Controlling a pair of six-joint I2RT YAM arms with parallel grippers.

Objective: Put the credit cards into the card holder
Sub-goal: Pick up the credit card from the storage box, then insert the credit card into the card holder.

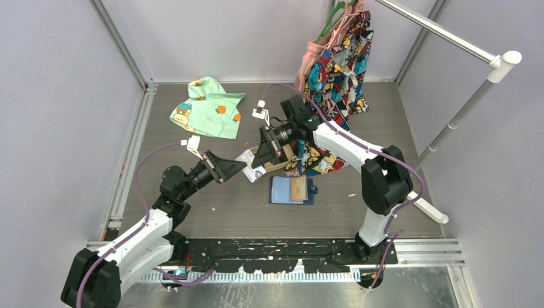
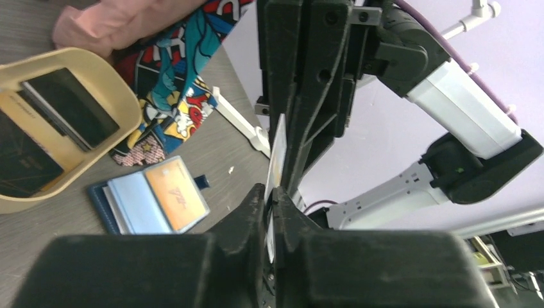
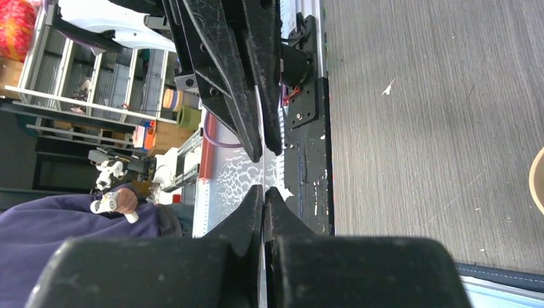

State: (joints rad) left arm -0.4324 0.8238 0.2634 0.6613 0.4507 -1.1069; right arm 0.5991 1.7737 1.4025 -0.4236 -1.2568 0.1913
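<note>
Clamping one pale card from opposite sides, the left gripper and right gripper are both closed on it above the table, at the left end of the tan tray. The card shows edge-on to both wrist cameras, in line with the fingers. Its long axis cannot be determined. A dark blue mark on its face is too small to read. The wallet lies open and flat, near the grippers but apart from them, with its snap tab toward the right arm's side. An orange card sits in it, and the card's dark printing is illegible. Dark cards lie in the tray.
</note>
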